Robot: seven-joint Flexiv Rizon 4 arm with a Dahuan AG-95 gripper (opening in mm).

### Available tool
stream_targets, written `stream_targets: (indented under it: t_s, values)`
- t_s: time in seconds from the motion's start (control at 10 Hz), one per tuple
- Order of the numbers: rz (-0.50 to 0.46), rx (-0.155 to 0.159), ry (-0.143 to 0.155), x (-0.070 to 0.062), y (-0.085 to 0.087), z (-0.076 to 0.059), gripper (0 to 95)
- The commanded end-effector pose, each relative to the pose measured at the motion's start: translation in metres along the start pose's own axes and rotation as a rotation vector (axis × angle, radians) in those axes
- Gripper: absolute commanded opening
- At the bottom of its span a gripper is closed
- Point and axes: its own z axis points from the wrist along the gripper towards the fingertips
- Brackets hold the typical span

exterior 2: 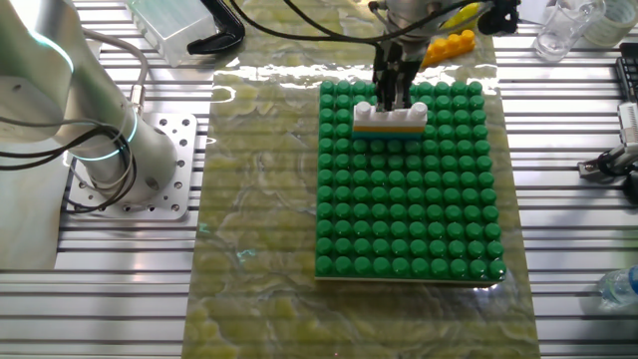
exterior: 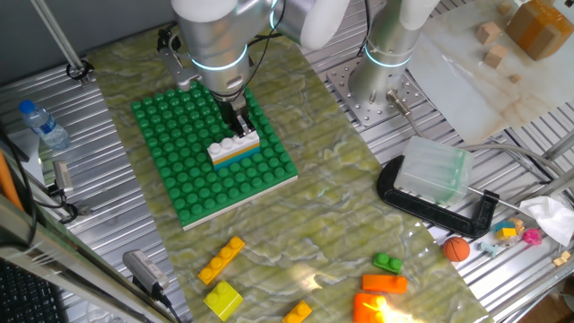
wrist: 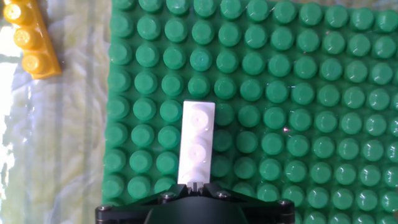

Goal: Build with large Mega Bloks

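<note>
Your arm reaches straight down over the green studded baseplate (exterior: 184,170), wrist vertical. The claw (exterior: 240,128) sits closed above the white brick (exterior: 232,146), fingers together. That brick tops a small stack (an orange and a cyan layer show beneath) on the plate. A yellow brick (wrist: 29,38) lies off the plate on the mat (exterior: 332,215).

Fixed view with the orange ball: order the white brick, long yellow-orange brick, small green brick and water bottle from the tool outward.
1. White brick, directly under the tool on the baseplate.
2. Long yellow-orange brick, front of mat.
3. Water bottle, far left.
4. Small green brick, front right; close to the bottle's distance.
</note>
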Motion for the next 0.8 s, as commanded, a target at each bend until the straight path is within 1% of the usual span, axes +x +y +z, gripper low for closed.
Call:
stream_targets:
  t_s: [0.1,0.2,0.3,0.4,0.5,0.6,0.8]
  values:
    - [0.005,0.005,-0.009,-0.001,0.0,0.014,0.0]
    - [0.005,0.008,-0.014,-0.001,0.0,0.01,0.0]
    - [0.004,0.009,-0.013,-0.002,0.0,0.003,0.0]
    - [-0.004,0.006,-0.01,-0.002,-0.002,-0.013,0.0]
    - [-0.013,0.012,-0.026,0.002,-0.003,-0.017,0.0]
    - [-0.019,0.013,-0.039,0.003,-0.003,-0.017,0.0]
    - [-0.025,0.012,-0.045,0.001,-0.004,-0.016,0.0]
